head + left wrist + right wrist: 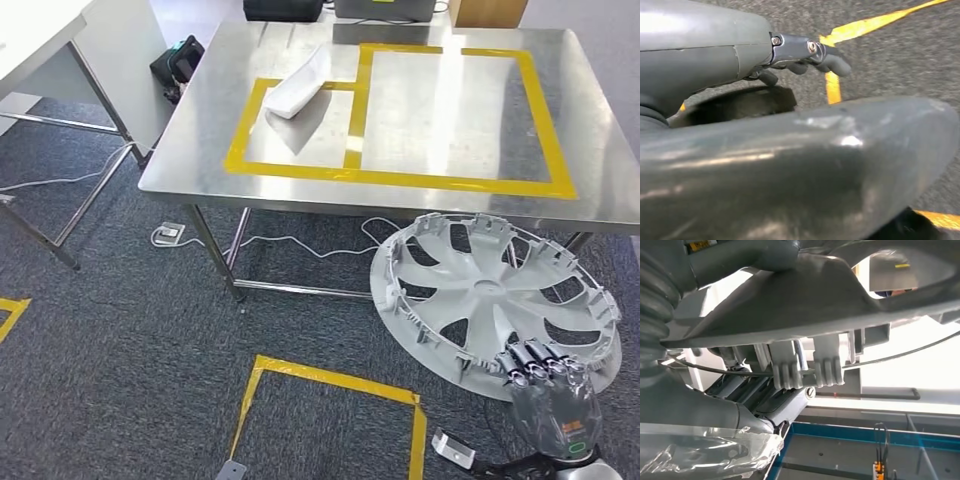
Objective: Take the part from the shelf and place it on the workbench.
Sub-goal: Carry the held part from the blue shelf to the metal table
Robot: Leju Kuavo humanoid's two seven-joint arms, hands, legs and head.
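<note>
A silver-grey wheel cover (pixel 490 300) with curved spokes hangs tilted in front of the steel workbench (pixel 189 150), below its near edge. My right hand (pixel 555 400), wrapped in clear plastic, grips the cover's near rim with its fingers over the top. In the right wrist view the cover's ribbed rim and clips (pixel 806 372) lie right against my right hand (pixel 764 410). My left hand (pixel 806 55) hangs over the grey carpet with its fingers stretched out and nothing in them.
The workbench top carries yellow tape rectangles (pixel 445 180); a white curved part (pixel 298 85) lies in the left one. A white table (pixel 45 40) stands at far left. Yellow floor tape (pixel 332 385) and cables (pixel 302 245) lie on the carpet.
</note>
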